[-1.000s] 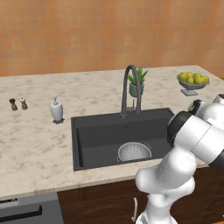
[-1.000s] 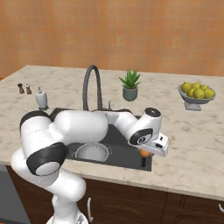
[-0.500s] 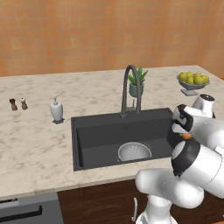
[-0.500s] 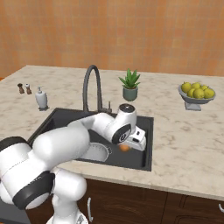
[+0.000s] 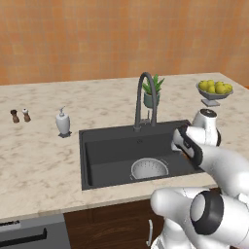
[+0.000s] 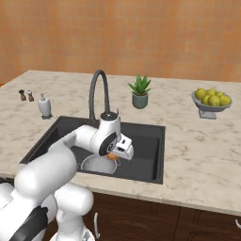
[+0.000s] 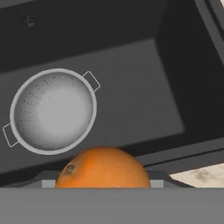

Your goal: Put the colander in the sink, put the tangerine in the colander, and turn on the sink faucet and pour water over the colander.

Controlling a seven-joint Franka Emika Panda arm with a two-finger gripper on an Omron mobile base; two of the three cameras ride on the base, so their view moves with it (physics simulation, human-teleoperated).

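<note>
The tangerine (image 7: 103, 169) is clamped in the claw (image 6: 113, 156) over the sink (image 7: 144, 100). The colander (image 7: 52, 110) is seen below the claw, slightly aside, on the sink floor.

Glossy white rounded arm (image 5: 221, 168); dark grey joint rings.
</note>
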